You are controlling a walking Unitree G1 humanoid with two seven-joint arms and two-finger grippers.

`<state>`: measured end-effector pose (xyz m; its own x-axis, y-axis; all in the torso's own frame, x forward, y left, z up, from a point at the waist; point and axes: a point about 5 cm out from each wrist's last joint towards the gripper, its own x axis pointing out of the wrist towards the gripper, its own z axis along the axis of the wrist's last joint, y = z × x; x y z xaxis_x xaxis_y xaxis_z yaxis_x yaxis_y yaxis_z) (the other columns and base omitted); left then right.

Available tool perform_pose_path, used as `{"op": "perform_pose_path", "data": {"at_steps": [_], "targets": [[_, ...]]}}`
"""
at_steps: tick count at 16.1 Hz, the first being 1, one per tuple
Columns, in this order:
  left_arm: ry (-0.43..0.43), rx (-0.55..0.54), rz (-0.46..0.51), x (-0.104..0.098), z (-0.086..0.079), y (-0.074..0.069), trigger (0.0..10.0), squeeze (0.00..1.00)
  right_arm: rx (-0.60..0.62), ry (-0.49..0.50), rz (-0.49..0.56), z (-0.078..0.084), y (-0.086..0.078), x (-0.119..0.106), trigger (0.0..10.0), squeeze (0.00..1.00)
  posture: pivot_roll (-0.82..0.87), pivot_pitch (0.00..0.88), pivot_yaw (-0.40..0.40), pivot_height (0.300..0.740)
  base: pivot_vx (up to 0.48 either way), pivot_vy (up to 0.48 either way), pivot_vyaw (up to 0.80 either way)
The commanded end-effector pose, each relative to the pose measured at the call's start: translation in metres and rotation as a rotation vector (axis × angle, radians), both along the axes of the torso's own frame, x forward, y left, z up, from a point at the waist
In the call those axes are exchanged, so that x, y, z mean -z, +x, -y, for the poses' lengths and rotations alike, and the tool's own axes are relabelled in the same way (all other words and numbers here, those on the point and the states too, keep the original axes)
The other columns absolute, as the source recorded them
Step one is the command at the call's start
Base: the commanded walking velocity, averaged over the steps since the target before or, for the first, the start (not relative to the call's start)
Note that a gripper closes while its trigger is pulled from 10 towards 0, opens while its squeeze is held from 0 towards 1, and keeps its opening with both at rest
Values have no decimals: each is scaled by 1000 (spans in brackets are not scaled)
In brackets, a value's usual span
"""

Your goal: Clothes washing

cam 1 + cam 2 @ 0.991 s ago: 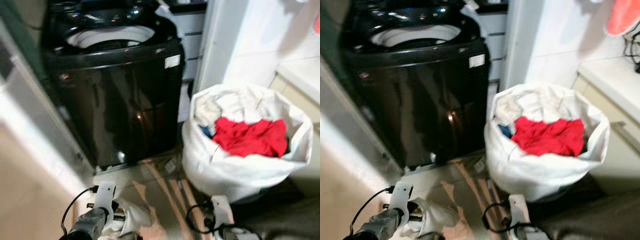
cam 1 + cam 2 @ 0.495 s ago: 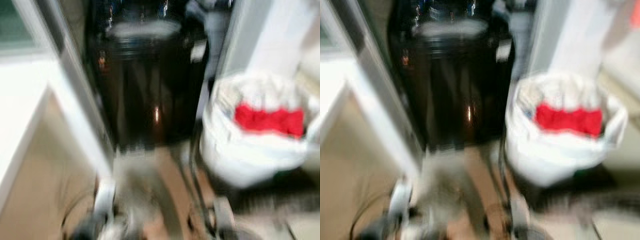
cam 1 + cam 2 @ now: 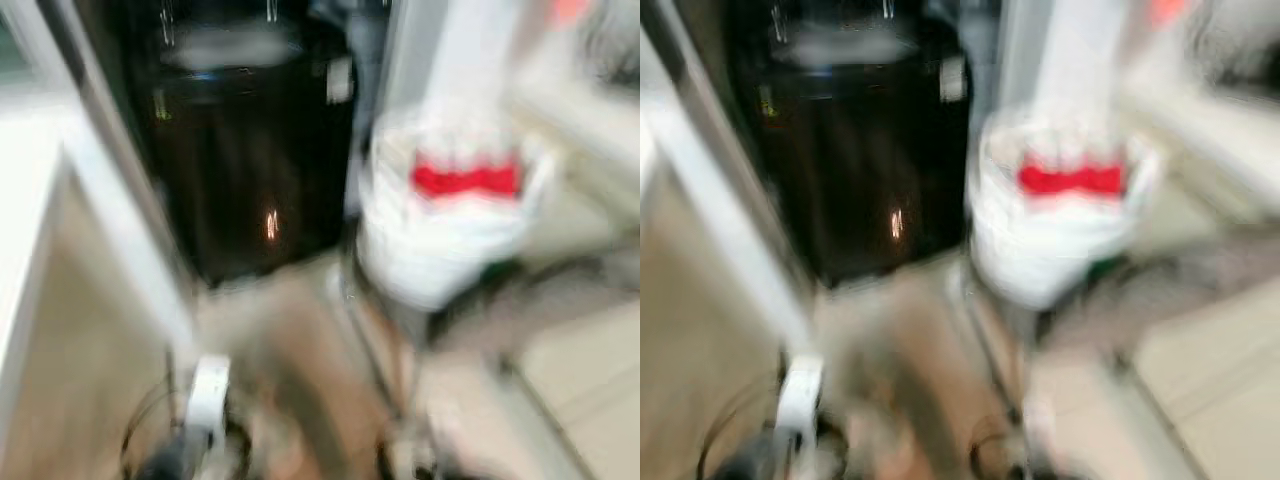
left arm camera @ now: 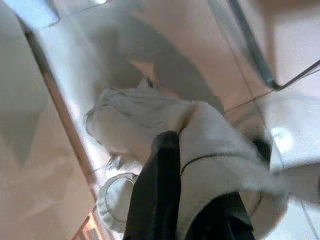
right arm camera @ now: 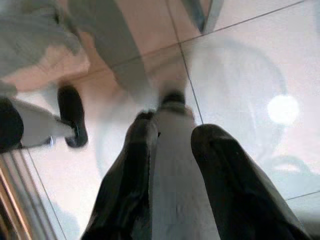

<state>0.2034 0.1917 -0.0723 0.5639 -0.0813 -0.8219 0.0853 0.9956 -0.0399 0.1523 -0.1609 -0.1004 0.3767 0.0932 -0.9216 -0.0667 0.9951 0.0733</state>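
The eye views are blurred by motion. A black top-loading washing machine [image 3: 250,150] stands ahead on the left. To its right sits a white laundry bag [image 3: 440,250] full of clothes, with a red garment [image 3: 465,180] on top. My left gripper [image 4: 185,145] hangs low over the floor, shut on a white cloth [image 4: 145,115] that drapes over its black fingers [image 4: 157,195]. The left wrist [image 3: 205,400] shows at the bottom of the left eye view. My right gripper [image 5: 172,130] hangs over the tiled floor, open, with nothing between its fingers.
A pale wall or door frame [image 3: 90,200] runs along the left of the washer. A white counter or cabinet [image 3: 590,120] stands at the right, behind the bag. Light floor tiles [image 3: 580,380] spread out at the lower right.
The whole picture has shifted and blurred, so the camera is moving; washer and bag now sit further left and look smaller. The left gripper still holds the white cloth.
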Motion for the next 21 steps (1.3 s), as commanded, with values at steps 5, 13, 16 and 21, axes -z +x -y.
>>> {"op": "perform_pose_path", "data": {"at_steps": [5, 13, 16, 21], "targets": [[8, 88, 71, -7, 7, 11, 10000, 0, -84, -27, 161, -4, 30, -14, 10000, 0, 0, 0, 40, 740, 0, -480, 755], [11, 74, 76, -8, 6, 12, 10000, 0, -104, -4, 177, -30, 41, -18, 10000, 0, 1, 0, 39, 740, 0, -480, 800], [7, 45, 91, -9, 4, 14, 10000, 0, -96, 7, 162, -35, 35, -15, 10000, 0, 2, 0, 38, 740, 0, -317, 533], [0, 35, 90, -9, 3, 14, 10000, 0, -80, -14, 121, -9, 18, -7, 10000, 0, -2, 0, 41, 740, 0, 0, 0]]}}
